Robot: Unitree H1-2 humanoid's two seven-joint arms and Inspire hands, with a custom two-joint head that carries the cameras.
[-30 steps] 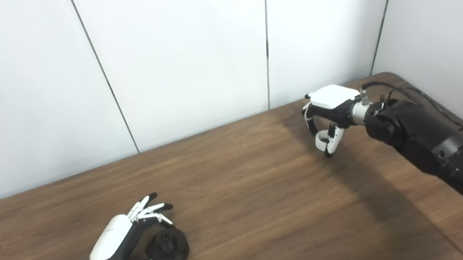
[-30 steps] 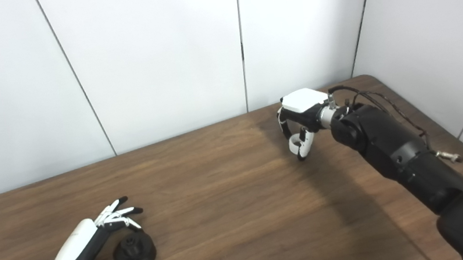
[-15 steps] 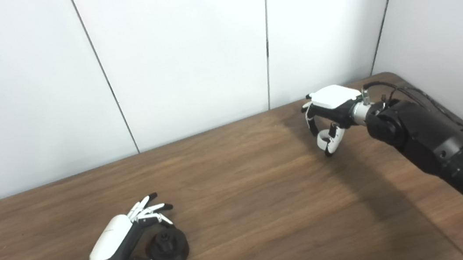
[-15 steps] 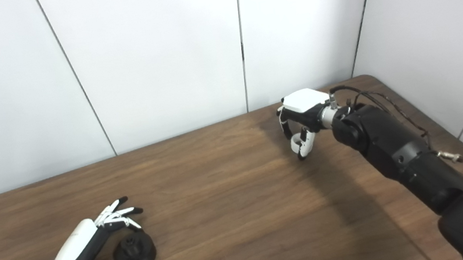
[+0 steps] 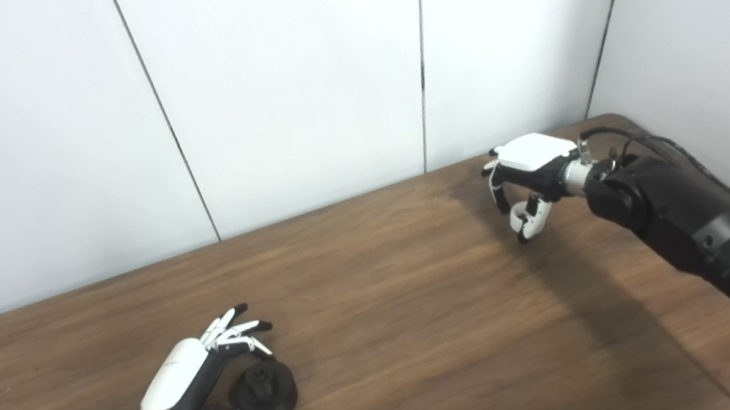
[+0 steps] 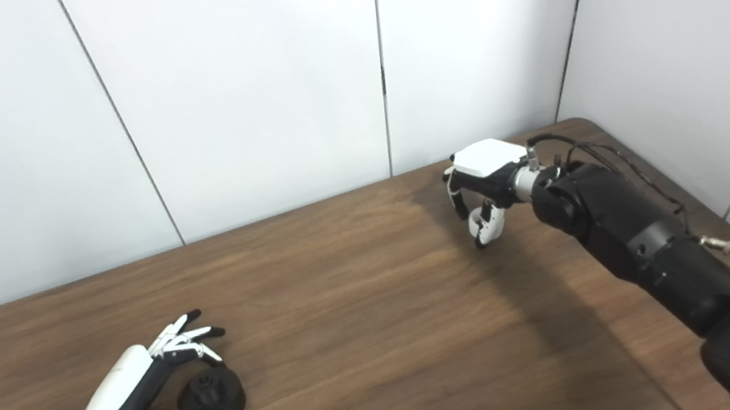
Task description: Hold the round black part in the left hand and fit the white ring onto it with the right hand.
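The round black part (image 5: pixel 263 388) lies on the wooden table (image 5: pixel 385 314) at the front left. My left hand (image 5: pixel 177 378) rests beside it, fingers spread over its far side and thumb along its near side, not closed on it. Far off at the back right, my right hand (image 5: pixel 528 174) hovers just above the table with its fingers curled down. A small white ring (image 5: pixel 519 219) appears pinched between its thumb and fingers, and is hard to tell apart from the white thumb. The same ring (image 6: pixel 478 221) shows in the right eye view.
White wall panels (image 5: pixel 295 88) close off the table's back edge, and another wall (image 5: pixel 701 52) runs along its right side. Cables (image 5: pixel 650 145) trail along my right forearm near the back right corner. Bare brown wood lies between the two hands.
My right hand has shifted a little to the right, toward the back right corner, keeping its curled grip. The left hand and the black part have not moved.
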